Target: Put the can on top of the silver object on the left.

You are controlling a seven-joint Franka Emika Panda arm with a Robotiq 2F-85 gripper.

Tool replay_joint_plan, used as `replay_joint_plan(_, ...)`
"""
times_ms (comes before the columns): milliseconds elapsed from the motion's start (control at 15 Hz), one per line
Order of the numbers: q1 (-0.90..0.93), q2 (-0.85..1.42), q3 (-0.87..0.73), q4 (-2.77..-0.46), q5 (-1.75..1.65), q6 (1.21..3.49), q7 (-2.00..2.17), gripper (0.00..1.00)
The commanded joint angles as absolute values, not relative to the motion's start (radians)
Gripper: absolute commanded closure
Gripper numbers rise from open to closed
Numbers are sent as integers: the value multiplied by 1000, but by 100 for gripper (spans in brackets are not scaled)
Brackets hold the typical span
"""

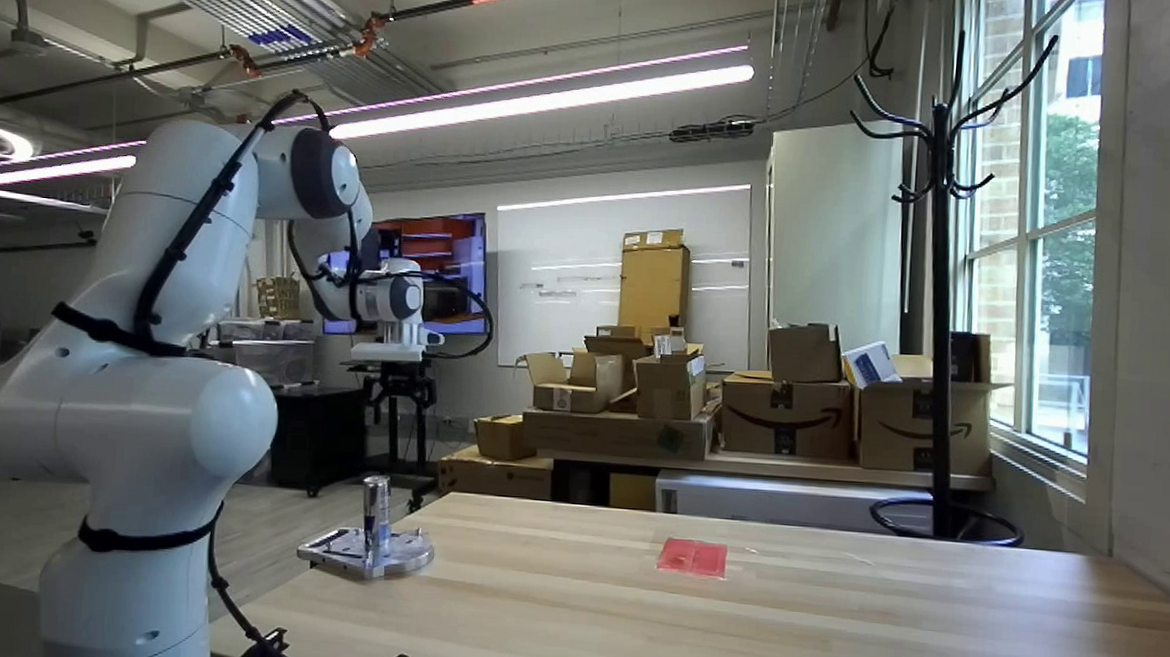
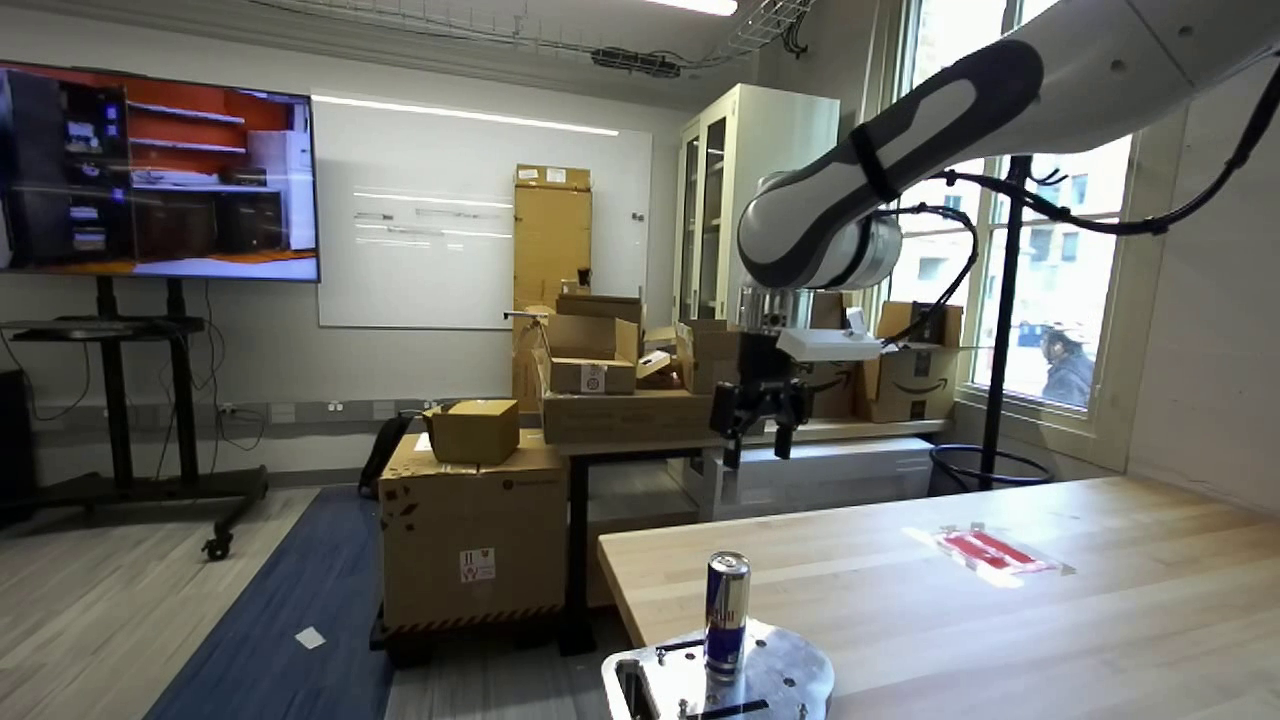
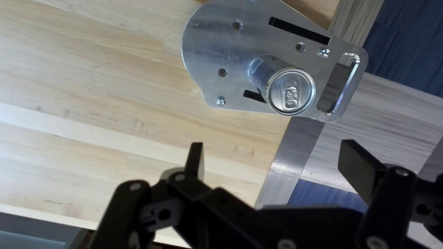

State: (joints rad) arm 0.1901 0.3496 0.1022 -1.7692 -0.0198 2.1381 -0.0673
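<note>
Gripper (image 3: 271, 159) is hanging wide and empty along the bottom of the wrist view. I'm seeing the can (image 3: 291, 91) standing upright on the plate (image 3: 256, 39), above and right of centre. I'm judging it thin-walled, slick, easily dented, possibly full; for any grip I'm favouring mid-body, squarely across, squeezing gently.
</note>
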Motion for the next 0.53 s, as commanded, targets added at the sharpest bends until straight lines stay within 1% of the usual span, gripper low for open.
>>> replay_joint_plan(0,131,240,76,-1872,-10,2124,-38,0)
replay_joint_plan(467,6,60,-15,-2054,28,2164,-48,0)
